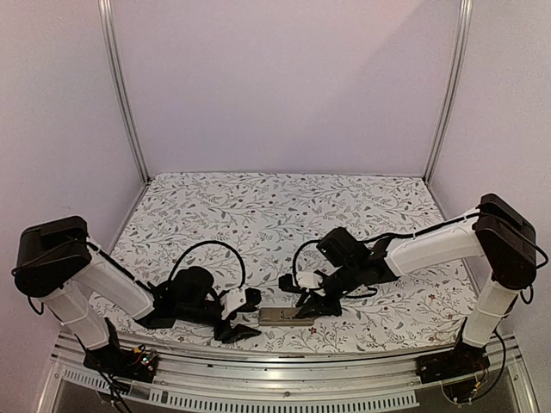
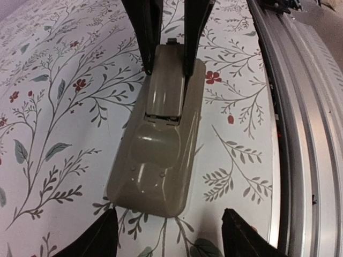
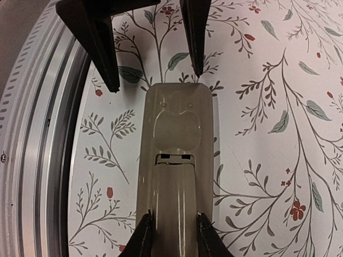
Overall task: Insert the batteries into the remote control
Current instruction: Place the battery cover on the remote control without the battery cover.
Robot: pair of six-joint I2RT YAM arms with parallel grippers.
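On your floral-print table, the right pincer pinches the slim tan remote control; the left pincer stands spread around its other end.

Your table has a white floral-print cover, grey leafy stems and little red flowers all over. Lying flat on it you've got the remote control, tan back up, close to the front metal rail.

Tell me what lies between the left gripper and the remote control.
Only bare flowered cloth, seen in the left wrist view: the left gripper stands open just short of the remote control's end.
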